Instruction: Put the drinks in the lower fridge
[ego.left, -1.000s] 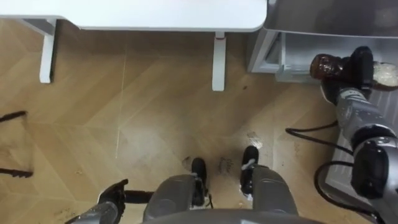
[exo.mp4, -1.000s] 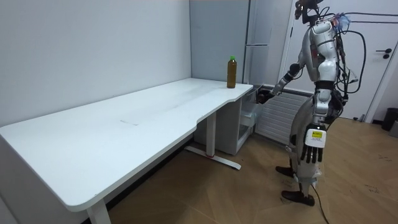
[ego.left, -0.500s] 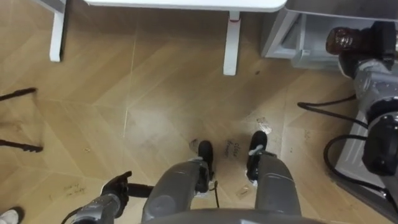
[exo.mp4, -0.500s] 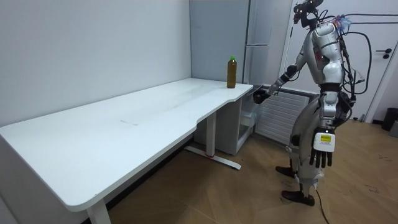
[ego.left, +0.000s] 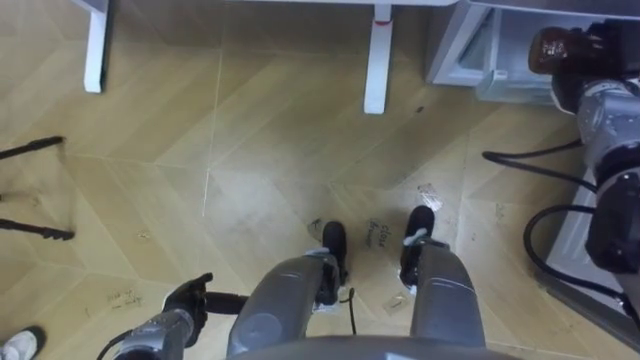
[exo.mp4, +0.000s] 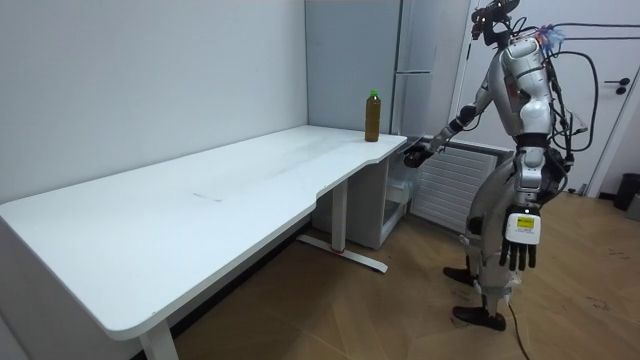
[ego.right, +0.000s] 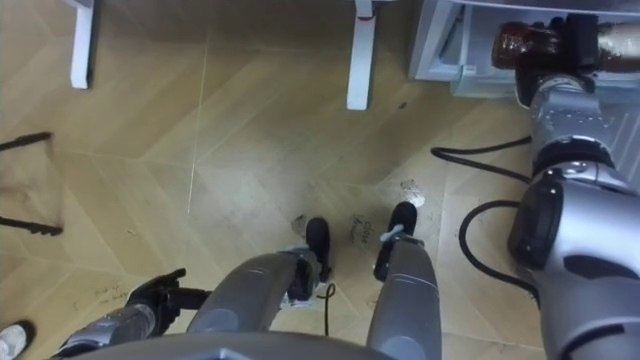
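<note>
**Brown bottle held out at the fridge**

Right hand (ego.left: 592, 58) is wrapped round a dark brown bottle (ego.left: 552, 45). The bottle is glossy, reddish where the light hits it, and pokes sideways out of the grip. Just past it is the fridge (ego.left: 468, 52), whose lower part looks open. Can't make out a cap or label, since the hand covers one end. Left hand (exo.mp4: 521, 236) hangs at the robot's side, fingers loose and straight. A second bottle (exo.mp4: 372, 115), amber with a green cap, stands on the table (exo.mp4: 200, 205) beyond the right hand.
</note>
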